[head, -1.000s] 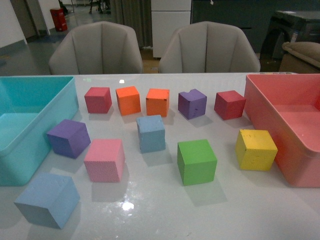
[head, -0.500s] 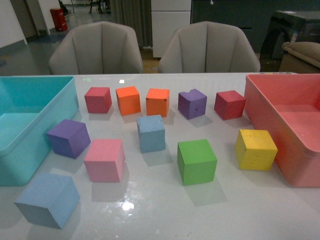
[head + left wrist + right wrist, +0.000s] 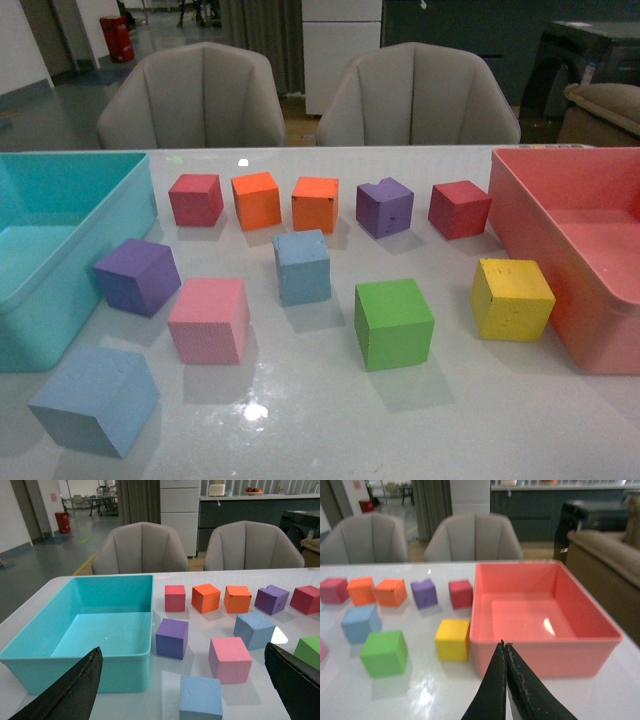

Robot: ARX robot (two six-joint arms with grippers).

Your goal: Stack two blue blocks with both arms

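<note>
Eleven foam cubes sit on the white table (image 3: pixel 330 420), all apart from one another. There are two blue blocks, two red, two orange, two purple, and one each of pink, green and yellow.

One blue block (image 3: pixel 302 266) stands near the middle of the table, in front of the right orange cube (image 3: pixel 315 204) and between the pink cube (image 3: pixel 208 320) and the green cube (image 3: pixel 393 323). The other blue block (image 3: pixel 95 400) lies at the near left, turned corner-on, just in front of the teal bin (image 3: pixel 120 215) and near the pink cube. The two are well apart and neither is stacked.

The back row runs red (image 3: pixel 195 199), orange (image 3: pixel 257 200), orange, purple (image 3: pixel 385 207), red (image 3: pixel 459 209). The second purple cube (image 3: pixel 137 275) sits beside the teal bin, and the yellow cube (image 3: pixel 512 299) beside the pink bin (image 3: pixel 560 290). That makes two bins, one at each side. Two grey chairs (image 3: pixel 195 95) stand behind the table.

Neither arm shows in the front view. In its wrist view the left pincer (image 3: pixel 182 650) is spread wide and holds nothing. The right pincer (image 3: pixel 503 644) has its fingers pressed together with nothing between them, high above the table.

Compared with a second ago, no cube or bin has moved in the front view.
</note>
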